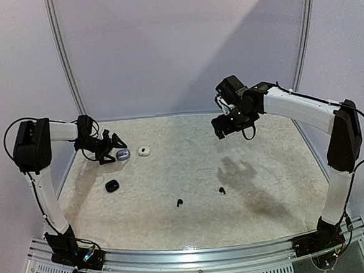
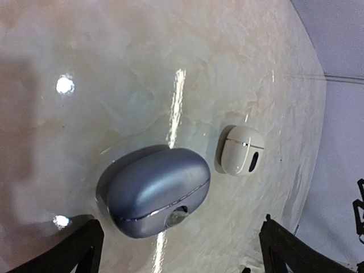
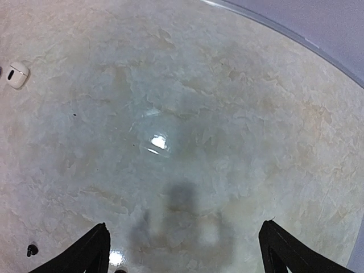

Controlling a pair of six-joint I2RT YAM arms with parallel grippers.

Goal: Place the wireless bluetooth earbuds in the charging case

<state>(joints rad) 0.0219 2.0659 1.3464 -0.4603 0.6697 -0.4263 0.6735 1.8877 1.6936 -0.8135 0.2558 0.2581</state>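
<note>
The left tool (image 1: 115, 150) is hovering low at the far left of the desk (image 1: 267, 199), its fingers (image 2: 74, 250) standing wide apart and gripping nothing. The closed silvery-grey case (image 2: 156, 190) is lying just ahead of them, apart from both, with the closed white case (image 2: 242, 151) resting near it. The black case (image 1: 112, 186) is sitting nearer the front. One black earbud (image 1: 179, 203) is lying loose near the middle front of the desk, a second black earbud (image 1: 222, 190) lying near it, both outside any case. The right tool (image 1: 225, 126) is hanging high over the far right side, jaws spread wide, holding nothing
</note>
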